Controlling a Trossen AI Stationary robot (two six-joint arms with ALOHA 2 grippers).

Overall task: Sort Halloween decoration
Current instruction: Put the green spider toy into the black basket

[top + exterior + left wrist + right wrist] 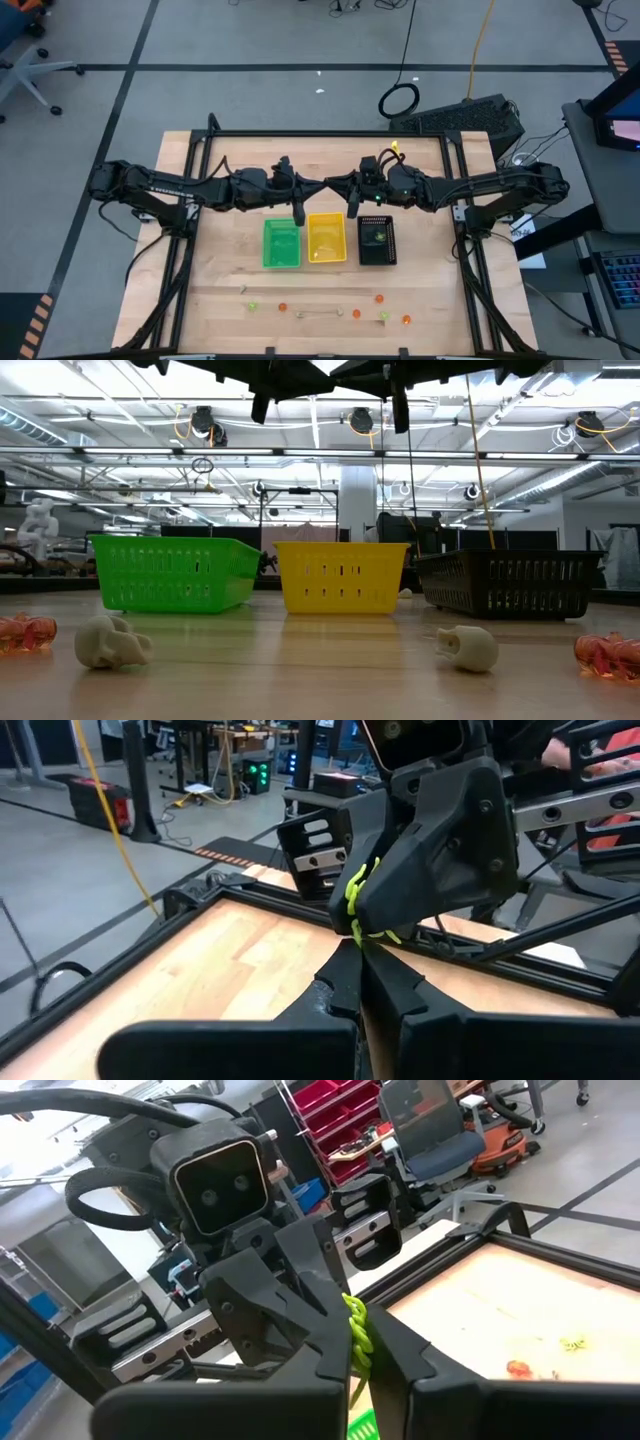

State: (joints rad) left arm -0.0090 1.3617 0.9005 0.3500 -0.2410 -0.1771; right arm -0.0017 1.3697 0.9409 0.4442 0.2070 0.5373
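The wooden tabletop [420,270] carries three trays in a row under the arms: a green tray [281,243], a yellow tray [326,238] and a black tray [377,240]. From above, the green one looks empty, the yellow one shows a pale glint I cannot identify, and the black one holds a small green speck. So I judge the sorting barely begun.

Most of the Halloween decoration lies loose along the near edge, well apart from the trays: orange trinkets [380,298], yellow-green trinkets [251,306] and, in the low view, two pale skull-like pieces [110,641].

Both arms meet above the trays. The left gripper [297,214] hangs just behind the yellow tray, fingers clenched; the right gripper [352,209] meets it there tip to tip, fingers also clenched. A yellow-green stringy trinket [356,1330] sits pinched at the right gripper's fingertips, which I take to be grasping it.
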